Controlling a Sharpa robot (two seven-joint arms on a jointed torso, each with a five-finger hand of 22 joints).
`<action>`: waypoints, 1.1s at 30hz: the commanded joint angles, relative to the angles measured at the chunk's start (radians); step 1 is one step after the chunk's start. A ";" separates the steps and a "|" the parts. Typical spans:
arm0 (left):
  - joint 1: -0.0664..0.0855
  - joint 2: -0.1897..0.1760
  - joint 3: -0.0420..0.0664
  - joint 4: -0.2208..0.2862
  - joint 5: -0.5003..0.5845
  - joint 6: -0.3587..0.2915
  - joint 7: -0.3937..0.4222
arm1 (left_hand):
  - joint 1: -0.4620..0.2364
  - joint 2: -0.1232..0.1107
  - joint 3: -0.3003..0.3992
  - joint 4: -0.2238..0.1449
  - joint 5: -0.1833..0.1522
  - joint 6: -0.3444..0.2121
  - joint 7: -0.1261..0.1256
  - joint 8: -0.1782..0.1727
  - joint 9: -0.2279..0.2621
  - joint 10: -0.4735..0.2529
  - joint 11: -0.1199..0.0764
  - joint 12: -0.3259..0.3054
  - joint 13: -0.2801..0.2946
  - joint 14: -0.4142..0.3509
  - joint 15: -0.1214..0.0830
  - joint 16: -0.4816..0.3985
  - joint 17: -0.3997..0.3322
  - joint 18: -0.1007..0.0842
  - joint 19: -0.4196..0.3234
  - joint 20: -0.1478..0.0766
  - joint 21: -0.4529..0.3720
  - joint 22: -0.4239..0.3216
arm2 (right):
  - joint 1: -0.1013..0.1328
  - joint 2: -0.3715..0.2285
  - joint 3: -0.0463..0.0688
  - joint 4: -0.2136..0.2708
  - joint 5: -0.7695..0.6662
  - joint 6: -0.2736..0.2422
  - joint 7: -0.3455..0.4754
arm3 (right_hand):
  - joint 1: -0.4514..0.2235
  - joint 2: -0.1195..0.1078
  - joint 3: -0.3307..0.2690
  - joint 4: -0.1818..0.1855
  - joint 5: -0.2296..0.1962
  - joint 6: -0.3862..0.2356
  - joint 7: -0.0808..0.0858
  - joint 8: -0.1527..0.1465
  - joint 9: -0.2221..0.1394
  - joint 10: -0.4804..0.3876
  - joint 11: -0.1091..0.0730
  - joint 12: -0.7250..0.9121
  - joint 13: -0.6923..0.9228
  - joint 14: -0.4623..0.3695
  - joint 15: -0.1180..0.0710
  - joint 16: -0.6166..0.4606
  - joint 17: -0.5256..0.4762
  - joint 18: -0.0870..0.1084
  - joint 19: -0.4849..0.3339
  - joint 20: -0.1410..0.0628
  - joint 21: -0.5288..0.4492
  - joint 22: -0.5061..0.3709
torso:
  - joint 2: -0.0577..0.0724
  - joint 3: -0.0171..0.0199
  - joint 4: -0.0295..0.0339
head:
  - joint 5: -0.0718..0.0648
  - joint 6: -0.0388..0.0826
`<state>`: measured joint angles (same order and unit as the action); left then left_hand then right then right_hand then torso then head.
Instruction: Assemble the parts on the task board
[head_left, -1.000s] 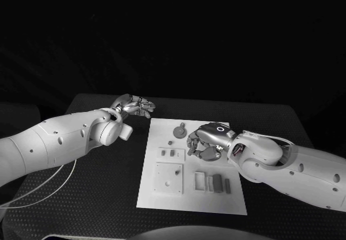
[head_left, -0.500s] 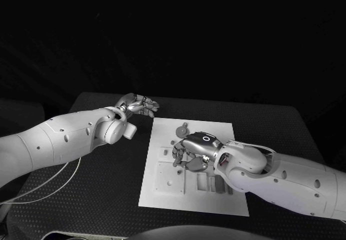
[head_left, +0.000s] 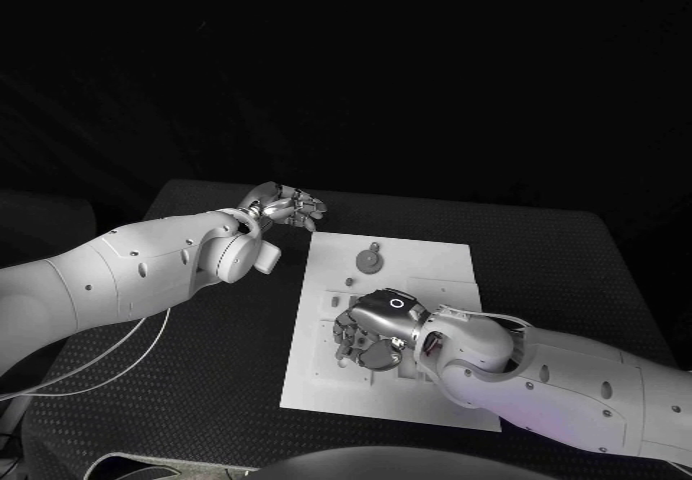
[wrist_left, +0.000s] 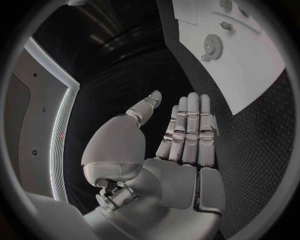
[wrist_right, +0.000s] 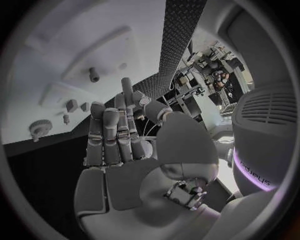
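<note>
The white task board (head_left: 433, 270) lies in the middle of the black table. A round grey gear (head_left: 371, 261) sits near its far edge. My right hand (head_left: 372, 335) hovers over the board's middle and hides the small parts beneath it. In the right wrist view that hand (wrist_right: 122, 145) has bent fingers and holds a small grey cylinder, with the board (wrist_right: 56, 45), a peg (wrist_right: 94, 75) and the gear (wrist_right: 42, 129) beyond it. My left hand (head_left: 286, 208) hangs off the board's far left corner. In the left wrist view it (wrist_left: 181, 145) is flat and empty, with the gear (wrist_left: 212, 47) ahead.
The black table (head_left: 577, 260) has bare room to the right of the board and along its far side. A thin white cable (head_left: 116, 370) loops from my left arm over the table's left part.
My right hand has moved from the board's upper right toward me and to the left, and now covers the board's middle. My left hand has stayed near the far left corner.
</note>
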<state>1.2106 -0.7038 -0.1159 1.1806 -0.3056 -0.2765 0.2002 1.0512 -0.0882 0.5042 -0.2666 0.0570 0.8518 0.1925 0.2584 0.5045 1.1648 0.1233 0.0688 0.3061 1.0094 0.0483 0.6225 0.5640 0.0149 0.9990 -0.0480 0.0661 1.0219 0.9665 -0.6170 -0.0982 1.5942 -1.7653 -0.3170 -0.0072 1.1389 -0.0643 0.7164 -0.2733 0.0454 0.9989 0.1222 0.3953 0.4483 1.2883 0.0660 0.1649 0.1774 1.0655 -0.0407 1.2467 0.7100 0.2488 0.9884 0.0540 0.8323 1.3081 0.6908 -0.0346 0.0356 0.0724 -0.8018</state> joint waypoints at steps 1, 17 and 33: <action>0.001 0.003 0.001 0.002 0.006 0.011 0.011 | -0.005 -0.004 -0.006 0.001 -0.004 -0.007 -0.003 0.007 -0.002 -0.004 -0.001 0.001 -0.001 0.003 0.004 -0.004 0.002 -0.005 -0.003 0.002 0.003 -0.001 | -0.017 0.012 -0.002 -0.008 -0.044 0.017 0.006 | 0.000 0.007 0.001 -0.004 0.005 0.015 -0.010 0.003 0.012 0.006 -0.003 0.001 0.001 0.001 -0.004 0.004 0.001 0.013 0.006 0.002 0.005 0.016 | 0.000 -0.0002 0.0005 | 0.002 0.000; 0.001 0.003 0.001 0.001 0.007 0.014 0.010 | -0.006 -0.003 -0.006 0.002 -0.004 -0.007 -0.003 0.007 -0.002 -0.004 -0.001 0.001 -0.001 0.003 0.004 -0.006 0.003 -0.005 -0.003 0.002 0.003 -0.002 | -0.032 0.029 -0.005 -0.041 -0.089 0.024 -0.008 | -0.001 0.006 0.001 -0.006 0.005 0.016 -0.011 0.003 0.012 0.007 -0.003 0.001 0.002 0.001 -0.005 0.005 0.002 0.013 0.006 0.002 0.006 0.016 | 0.000 0.0003 -0.0004 | 0.004 -0.003; 0.001 0.002 0.001 0.000 0.007 0.015 0.011 | -0.006 -0.003 -0.006 0.002 -0.004 -0.008 -0.003 0.007 -0.002 -0.004 -0.001 0.000 -0.002 0.003 0.004 -0.007 0.005 -0.005 -0.003 0.002 0.003 -0.002 | -0.032 0.022 -0.005 -0.046 -0.087 0.036 -0.007 | -0.002 0.006 0.001 -0.008 0.005 0.017 -0.011 0.003 0.013 0.008 -0.004 0.001 0.003 0.002 -0.005 0.006 0.002 0.013 0.007 0.001 0.007 0.016 | 0.000 0.0000 -0.0003 | 0.000 -0.008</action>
<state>1.2106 -0.7031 -0.1160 1.1790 -0.3050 -0.2741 0.1999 1.0512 -0.0882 0.5042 -0.2666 0.0571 0.8493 0.1899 0.2585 0.5037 1.1649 0.1233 0.0688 0.3061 1.0094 0.0483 0.6210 0.5679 0.0149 0.9990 -0.0480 0.0661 1.0212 0.9373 -0.5941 -0.1011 1.5523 -1.8365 -0.3069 -0.0113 1.1387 -0.0648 0.7176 -0.2777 0.0466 0.9993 0.1198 0.3930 0.4494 1.2919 0.0623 0.1640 0.1803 1.0648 -0.0394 1.2469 0.7117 0.2490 0.9882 0.0543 0.8355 1.3076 0.6906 -0.0344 0.0355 0.0740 -0.8086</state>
